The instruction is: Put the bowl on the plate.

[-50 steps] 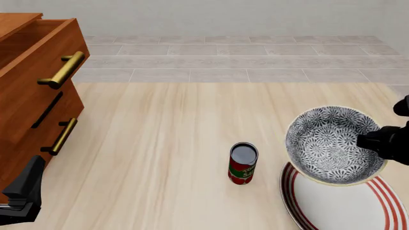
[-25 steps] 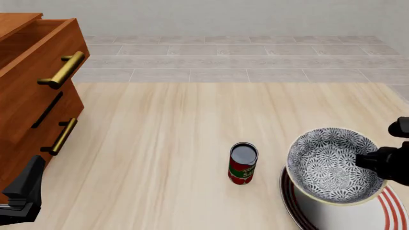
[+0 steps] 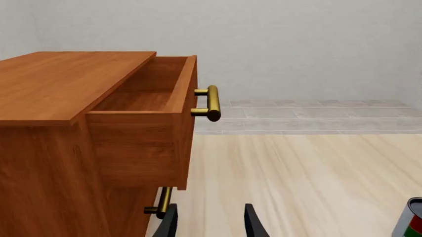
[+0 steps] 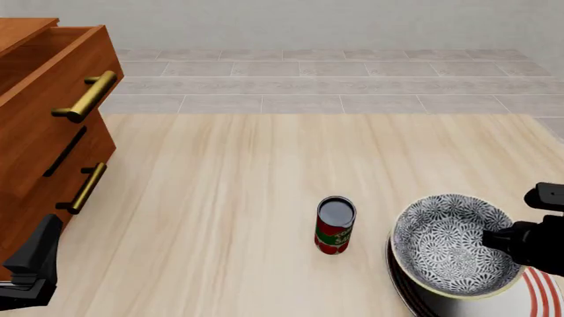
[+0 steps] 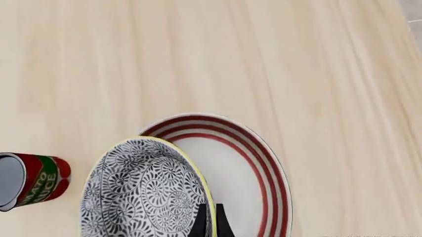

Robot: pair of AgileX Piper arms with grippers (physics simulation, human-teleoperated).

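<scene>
At the far left stands a wooden drawer cabinet (image 4: pixel 44 132) with brass handles, its top drawer (image 3: pixel 148 113) pulled open. The left end effector (image 4: pixel 31 271) sits low beside the cabinet's foot, well apart from everything in the task; in the left wrist view its two dark fingers (image 3: pixel 254 224) stand apart with nothing between them.

Near the middle of the table (image 4: pixel 264 198) a red and green can (image 4: pixel 335 226) stands upright, just beside the plate's left edge but not touching it as far as the front view shows.

To the right, the bowl (image 4: pixel 451 246) hangs over the left part of the plate (image 4: pixel 542 290), tilted a little, and whether its base touches the plate yet cannot be told. The right end effector (image 4: pixel 511 241) is clamped on the bowl's right wall: the right wrist view shows its fingers (image 5: pixel 219 222) close together over the pale yellowish rim, one finger inside and one outside.

The bowl looks like glazed ceramic, so it is probably stiff, fairly heavy for its size, smooth and breakable. A pinch on one side of the rim carries the weight off centre, so the bowl may swing or slip if moved sharply. The rim is still the sensible place to hold, since the rounded wall gives little purchase. It sits off the plate's middle, toward the can, so a hard landing could chip either piece.
</scene>
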